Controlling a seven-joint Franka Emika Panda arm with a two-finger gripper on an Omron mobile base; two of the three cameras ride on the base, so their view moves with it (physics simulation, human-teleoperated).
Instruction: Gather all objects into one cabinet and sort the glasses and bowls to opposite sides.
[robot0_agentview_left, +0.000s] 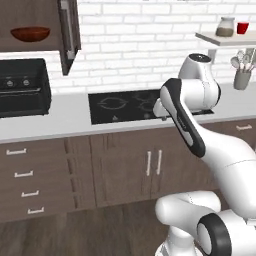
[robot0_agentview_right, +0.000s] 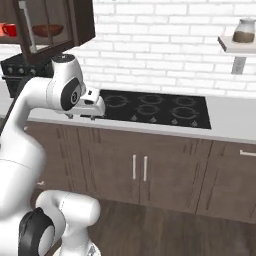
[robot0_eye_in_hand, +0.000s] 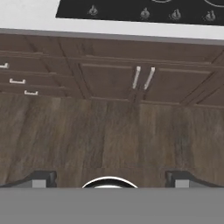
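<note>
The dark brown wall cabinet (robot0_agentview_left: 35, 45) hangs at the upper left, its glass-paned door (robot0_agentview_left: 69, 30) swung open. Inside rests the wide reddish-brown bowl (robot0_agentview_left: 30, 33), which the right base view shows through the glass as the bowl (robot0_agentview_right: 48, 30), with a red cup (robot0_agentview_right: 8, 30) to its left. Another red cup (robot0_agentview_left: 243, 28) stands on the pale wall shelf (robot0_agentview_left: 225, 39) at the far right. My gripper (robot0_agentview_right: 81, 117) hangs over the counter's front edge in front of the cooktop's left part, pointing down. Its fingertips (robot0_eye_in_hand: 41, 178) stand wide apart, open and empty. The salmon-orange cup is partly in view beside the red cup in the cabinet.
A black cooktop (robot0_agentview_left: 125, 105) lies in the grey counter (robot0_agentview_left: 65, 117). A black oven (robot0_agentview_left: 22, 87) sits under the cabinet. A lidded jar (robot0_agentview_left: 225, 27) shares the shelf with the cup, and a grey utensil holder (robot0_agentview_left: 241, 77) stands below. Lower cabinet doors (robot0_eye_in_hand: 140, 81) and wood floor (robot0_eye_in_hand: 109, 140) lie beneath the hand.
</note>
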